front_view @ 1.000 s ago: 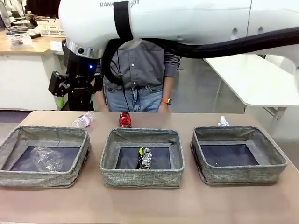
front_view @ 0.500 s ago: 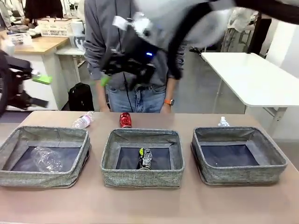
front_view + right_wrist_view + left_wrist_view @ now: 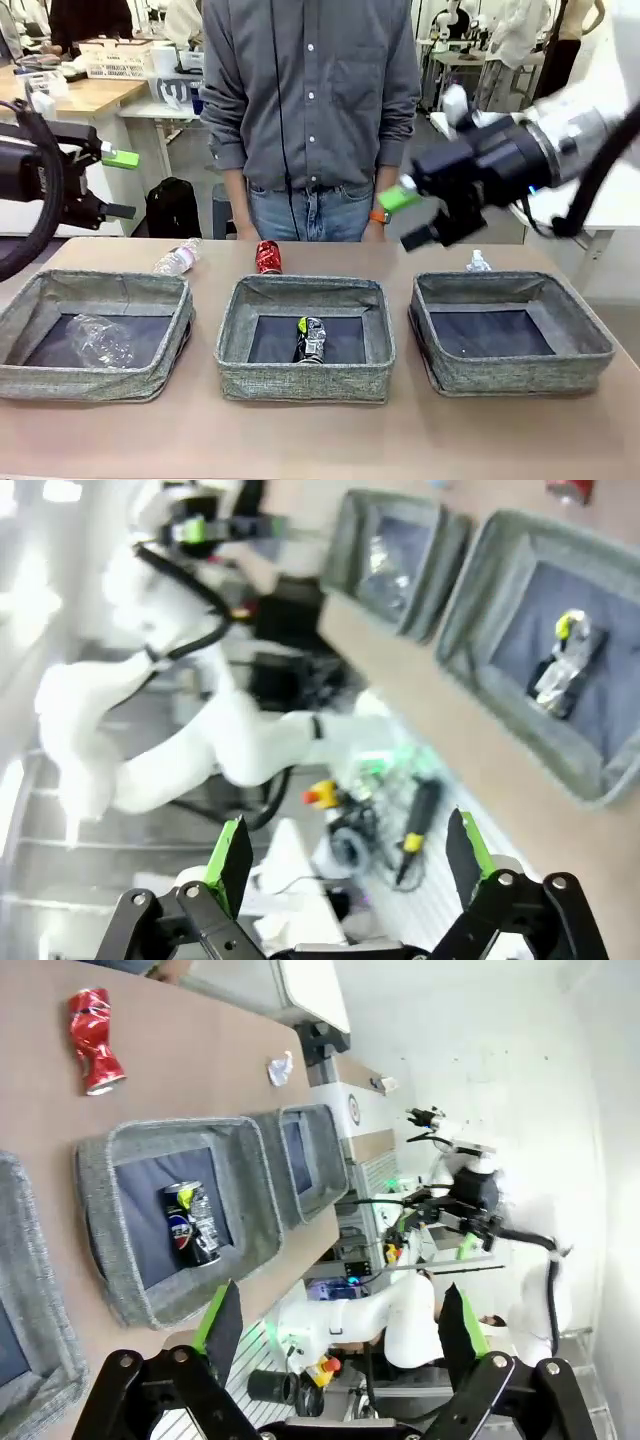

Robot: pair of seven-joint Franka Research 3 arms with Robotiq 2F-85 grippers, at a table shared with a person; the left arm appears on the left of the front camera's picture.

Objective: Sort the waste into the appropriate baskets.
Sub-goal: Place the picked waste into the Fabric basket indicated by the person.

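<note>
Three grey baskets stand in a row: left [image 3: 90,385], middle [image 3: 300,382], right [image 3: 520,376]. A crushed clear bottle [image 3: 98,342] lies in the left one and a dark can [image 3: 311,338] in the middle one. Behind them on the table lie a pink-labelled bottle [image 3: 178,257], a red can [image 3: 267,257] and a white paper wad [image 3: 478,262]. My left gripper [image 3: 125,185] hovers open at the far left, above the table. Just as high, my right gripper [image 3: 406,220] is open and empty above the right basket's far left corner. The left wrist view shows the red can [image 3: 92,1028], the wad [image 3: 279,1068] and the dark can [image 3: 190,1222].
A person in a grey shirt [image 3: 310,110] stands at the far edge behind the middle basket. A white table [image 3: 540,170] stands at the back right. Bare tabletop [image 3: 320,440] runs in front of the baskets.
My right arm has swung from the left, across the camera, to the right side. My left gripper has come into view at the far left. The waste has not moved.
</note>
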